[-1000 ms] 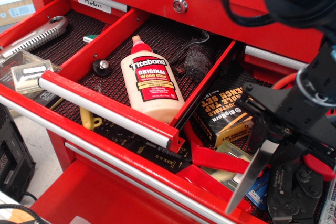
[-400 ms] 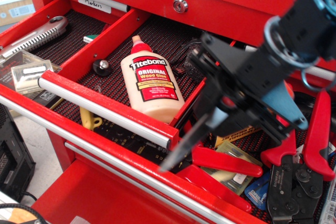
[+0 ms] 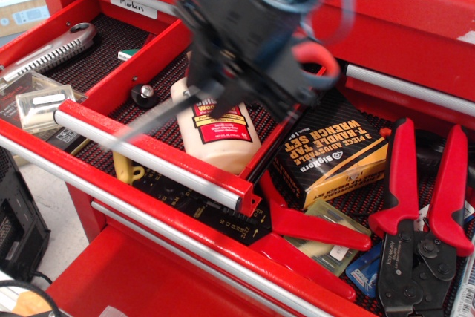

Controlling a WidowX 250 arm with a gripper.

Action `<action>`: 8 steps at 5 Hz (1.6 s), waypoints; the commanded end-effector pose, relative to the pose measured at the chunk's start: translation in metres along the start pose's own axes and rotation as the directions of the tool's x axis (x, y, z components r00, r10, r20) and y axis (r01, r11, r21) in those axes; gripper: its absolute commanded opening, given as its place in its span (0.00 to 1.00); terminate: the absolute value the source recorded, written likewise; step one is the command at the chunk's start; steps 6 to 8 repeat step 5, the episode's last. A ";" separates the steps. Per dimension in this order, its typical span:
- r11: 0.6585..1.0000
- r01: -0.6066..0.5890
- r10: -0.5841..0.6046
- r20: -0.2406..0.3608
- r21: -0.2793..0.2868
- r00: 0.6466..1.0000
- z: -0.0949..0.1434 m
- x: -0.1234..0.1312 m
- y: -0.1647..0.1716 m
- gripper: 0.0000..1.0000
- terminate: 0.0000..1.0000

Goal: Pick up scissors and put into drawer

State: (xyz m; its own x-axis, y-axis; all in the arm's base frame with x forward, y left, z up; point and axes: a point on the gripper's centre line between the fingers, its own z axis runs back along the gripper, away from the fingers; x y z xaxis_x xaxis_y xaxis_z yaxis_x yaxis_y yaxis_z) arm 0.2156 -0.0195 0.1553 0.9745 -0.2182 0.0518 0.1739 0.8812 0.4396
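Note:
My gripper [image 3: 219,87], black and motion-blurred, hangs over the narrow red drawer [image 3: 148,155], which has a black ribbed liner and a silver bar handle. It is shut on the scissors [image 3: 163,114]. Their silver blades point down-left over the drawer's front, and an orange-red handle loop [image 3: 320,61] sticks out to the right. The scissors are in the air, above a Titebond glue bottle [image 3: 219,135] that lies in the drawer. The gripper hides the back of the drawer.
A black knob [image 3: 143,94] also lies in the drawer. The wider lower drawer holds red-handled pliers [image 3: 423,206], a black wrench-set box [image 3: 334,155] and a red-handled tool [image 3: 312,226]. A utility knife [image 3: 52,53] lies in the left drawer.
My gripper has carried the scissors up and left, from over the lower right drawer to above the narrow drawer. The pliers and wrench-set box are now uncovered.

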 end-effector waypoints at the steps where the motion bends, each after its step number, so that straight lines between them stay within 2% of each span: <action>1: 0.999 0.050 -0.050 0.105 0.008 0.993 -0.012 0.010 0.030 0.00 0.00; 2: 0.998 0.030 -0.018 0.188 -0.060 0.982 -0.022 0.017 0.020 1.00 0.00; 4: 0.998 0.030 -0.018 0.188 -0.060 0.982 -0.022 0.017 0.020 1.00 0.00; 5: 0.998 0.030 -0.018 0.188 -0.060 0.982 -0.022 0.017 0.020 1.00 1.00; 8: 0.998 0.030 -0.018 0.188 -0.060 0.982 -0.022 0.017 0.020 1.00 1.00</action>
